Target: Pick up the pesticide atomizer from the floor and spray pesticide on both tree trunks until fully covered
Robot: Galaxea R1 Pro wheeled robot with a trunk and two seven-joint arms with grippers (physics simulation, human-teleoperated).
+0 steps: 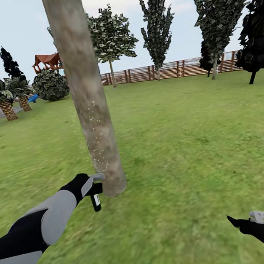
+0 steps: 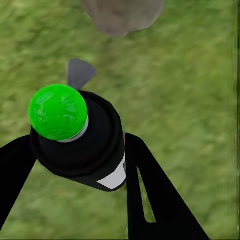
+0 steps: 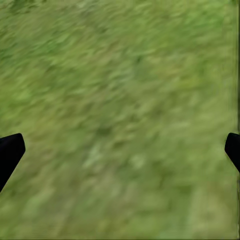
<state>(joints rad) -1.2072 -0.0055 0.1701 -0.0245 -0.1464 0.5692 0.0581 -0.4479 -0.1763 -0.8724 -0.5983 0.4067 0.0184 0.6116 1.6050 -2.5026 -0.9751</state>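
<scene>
A thick grey-brown mottled tree trunk [image 1: 87, 96] rises from the grass just left of centre, and pale spray specks hang over its lower part. My left gripper [image 1: 93, 190] is shut on the dark pesticide atomizer [image 1: 96, 200] right beside the trunk's base, with the grey nozzle [image 1: 97, 176] facing the trunk. The left wrist view has the atomizer [image 2: 85, 150] between the black fingers [image 2: 150, 190], a green ball on its top, and the trunk base [image 2: 122, 15] ahead of it. My right gripper [image 1: 247, 219] hangs open over grass at the lower right, its tips [image 3: 10, 150] wide apart.
Green lawn [image 1: 184, 140] spreads all around to a brown slat fence [image 1: 169, 70]. A leafy tree with a pale trunk [image 1: 112, 73] stands far back by the fence. Dark conifers [image 1: 254, 44] are at the right; palm-like plants [image 1: 6, 107] and a round bush [image 1: 50, 85] are at the left.
</scene>
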